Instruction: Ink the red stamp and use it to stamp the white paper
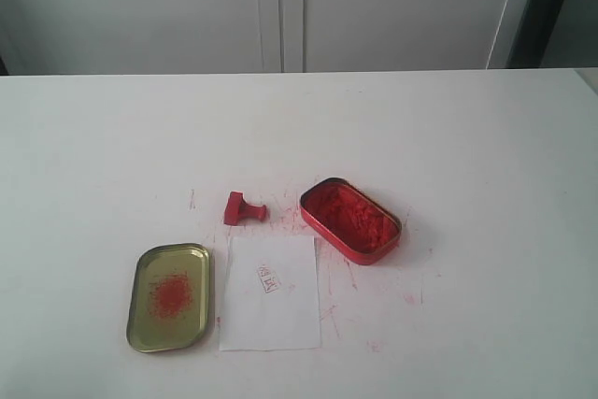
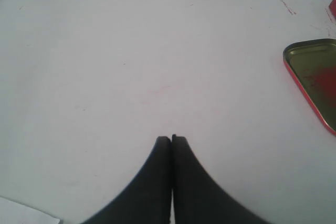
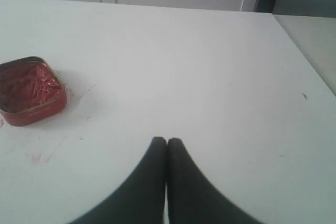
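The red stamp (image 1: 243,207) lies tipped on its side on the white table, between the gold lid and the red tin. Just in front of it the white paper (image 1: 271,293) lies flat with a small red mark on it. Neither arm shows in the exterior view. In the left wrist view my left gripper (image 2: 171,139) is shut on nothing, over bare table, with the gold lid (image 2: 317,80) off to one side. My right gripper (image 3: 167,140) is also shut and empty, apart from the red ink tin (image 3: 29,90).
The open red rectangular tin of ink paste (image 1: 351,219) sits right of the stamp. The gold lid with a red smudge (image 1: 170,296) lies left of the paper. Red smears dot the tabletop around them. White cabinet doors (image 1: 280,7) stand behind the table.
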